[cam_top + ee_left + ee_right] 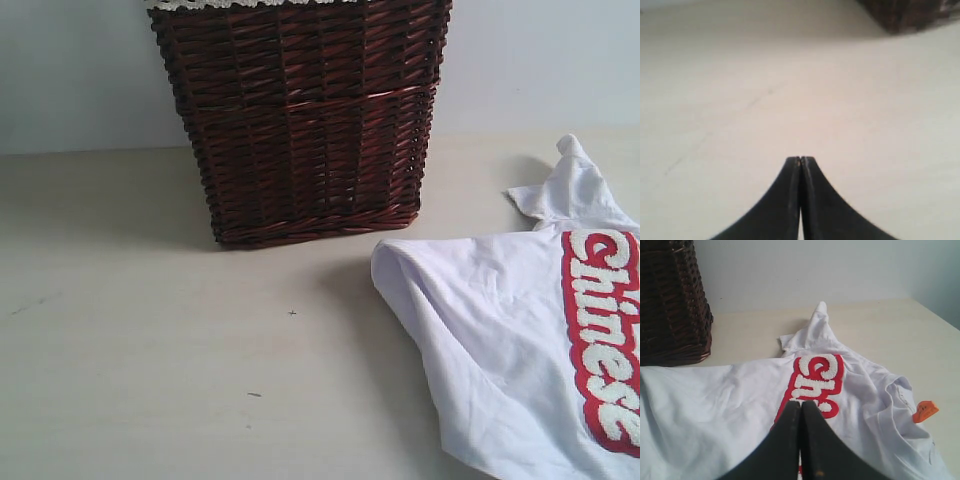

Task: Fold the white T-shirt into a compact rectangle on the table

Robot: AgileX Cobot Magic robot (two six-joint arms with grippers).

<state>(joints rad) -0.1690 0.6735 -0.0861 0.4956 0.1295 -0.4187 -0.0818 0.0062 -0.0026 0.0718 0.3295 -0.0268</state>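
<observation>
Pale cream tabletop [150, 360] with a few small dark specks, backed by a plain whitish wall [80, 70]. At rear centre, one dark brown wicker basket [305, 120], upright, edged at the rim with white lace trim [200, 4]. Inside hidden from all three views, so contents impossible to tell.

To the right of the basket and nearer the camera, one white T-shirt [490, 340], lying rumpled and unfolded on the tabletop. Apart from the basket, and running off the right and lower edges of the exterior view. Across the chest, a red band [600, 340] with fuzzy white lettering, readable as "Chinese" in the exterior view and partly hidden behind the tool in the right wrist view. One short sleeve [565, 185] poking up toward the wall.

Two tools, seen only through the wrist views. Left tool [801, 160]: black fingers pressed together, pinching nothing, above bare tabletop, with a corner of the basket beyond. Right tool [800, 404]: fingers likewise pressed together, tips over the red band of the T-shirt; whether touching the cloth, unclear.

Only in the right wrist view: one small orange tag [925, 411] at the T-shirt's edge. Only in the exterior view: the lace trim.
</observation>
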